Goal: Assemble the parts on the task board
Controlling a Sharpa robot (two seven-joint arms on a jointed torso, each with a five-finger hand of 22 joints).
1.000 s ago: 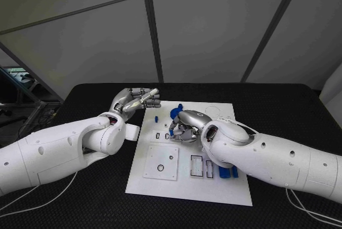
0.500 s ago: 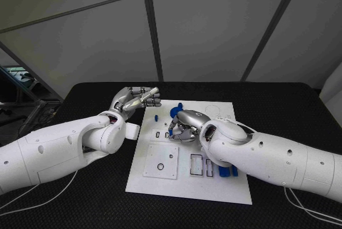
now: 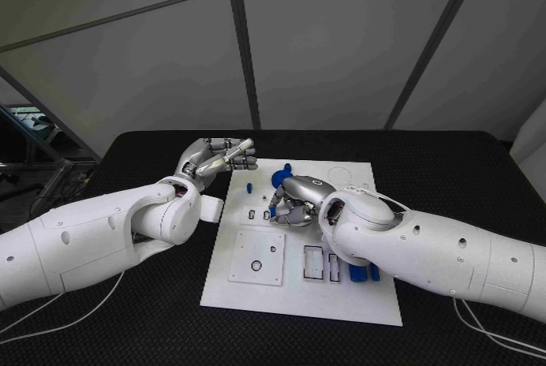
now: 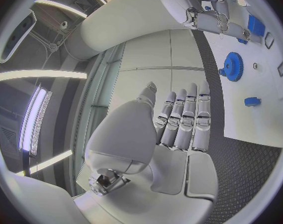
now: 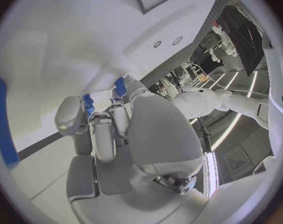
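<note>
flat white task board [image 3: 298,291], toothed blue gear [image 4: 233,66]

Black table [image 3: 455,169], grey panelled wall [image 3: 330,58] with dark seams, metal frame [image 3: 46,157] at left

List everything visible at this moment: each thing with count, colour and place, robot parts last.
table: one, black, under everything.
task board: one, white, mid-table, with rectangular slots and a raised square plate at its near left.
gear: one, blue, far part of the board.
small part: one, blue, on the board near its left edge, apart from the gear.
bar parts: a few, blue, near the board's right edge, partly hidden by the right arm.
part in right hand: blue pieces at the fingertips; count unclear.
left hand: silver, fingers nearly straight, holding nothing, over the table just left of the board.
right hand: silver, over the board's middle, pinching a blue piece.
</note>
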